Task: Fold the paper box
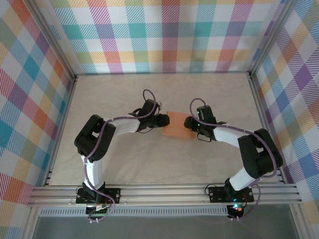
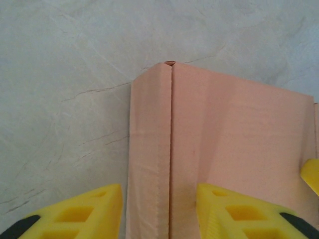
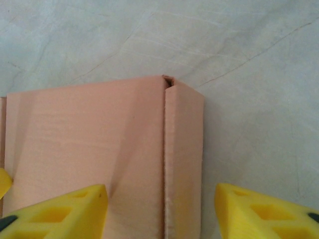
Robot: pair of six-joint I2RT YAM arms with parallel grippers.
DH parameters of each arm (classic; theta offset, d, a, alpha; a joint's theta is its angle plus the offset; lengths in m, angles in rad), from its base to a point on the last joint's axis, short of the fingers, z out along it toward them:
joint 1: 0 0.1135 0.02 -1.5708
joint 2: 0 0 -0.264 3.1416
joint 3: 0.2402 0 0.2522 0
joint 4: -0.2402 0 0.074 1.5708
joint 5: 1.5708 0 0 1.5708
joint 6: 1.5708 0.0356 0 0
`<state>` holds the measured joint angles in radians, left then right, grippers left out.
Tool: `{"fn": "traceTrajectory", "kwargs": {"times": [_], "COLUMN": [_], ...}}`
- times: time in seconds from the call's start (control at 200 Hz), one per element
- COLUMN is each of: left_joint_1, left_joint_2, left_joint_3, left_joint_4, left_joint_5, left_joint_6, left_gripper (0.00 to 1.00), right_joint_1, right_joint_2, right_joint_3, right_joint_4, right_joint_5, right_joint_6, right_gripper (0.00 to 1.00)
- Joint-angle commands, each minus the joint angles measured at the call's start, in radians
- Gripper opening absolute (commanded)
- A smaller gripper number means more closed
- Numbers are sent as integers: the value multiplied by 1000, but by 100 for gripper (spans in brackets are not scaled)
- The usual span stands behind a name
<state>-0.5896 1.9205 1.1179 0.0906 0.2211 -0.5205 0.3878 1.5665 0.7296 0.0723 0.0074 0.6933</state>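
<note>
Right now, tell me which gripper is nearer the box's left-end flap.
Left. The left gripper, jaws open, straddles the left-end flap of the paper box; the right gripper straddles the opposite end flap.

**Bright and even overhead, dimmer and softer up close**

The top view is brightly and evenly lit from above. The arms cast only faint, soft-edged shadows on the pale table. The plaid walls stay crisp into the corners. Both wrist views are dimmer, with a cooler grey cast. On the paper box a soft shadow lies along the upright fold (the right wrist view shows the same). The yellow fingertips at the bottom edge look slightly out of focus, while the table creases beyond read clearly.
</note>
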Motion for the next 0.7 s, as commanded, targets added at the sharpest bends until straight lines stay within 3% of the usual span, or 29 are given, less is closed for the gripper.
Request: {"fn": "traceTrajectory", "kwargs": {"times": [0.0,0.335,0.695], "left_joint_1": [27,77,122], "left_joint_2": [-14,15,23], "left_joint_3": [-57,-136,-196], "left_joint_4": [54,191,241], "left_joint_5": [52,144,185], "left_joint_6": [-51,-148,-166], "left_gripper": [39,31,29], "right_joint_1": [-43,-138,-142], "right_joint_2": [-29,19,79], "right_joint_3": [-44,-109,-100], "right_joint_4": [79,300,394], "right_joint_5": [-112,-374,-478], "right_joint_6": [65,179,191], "right_gripper": [63,69,71]}}
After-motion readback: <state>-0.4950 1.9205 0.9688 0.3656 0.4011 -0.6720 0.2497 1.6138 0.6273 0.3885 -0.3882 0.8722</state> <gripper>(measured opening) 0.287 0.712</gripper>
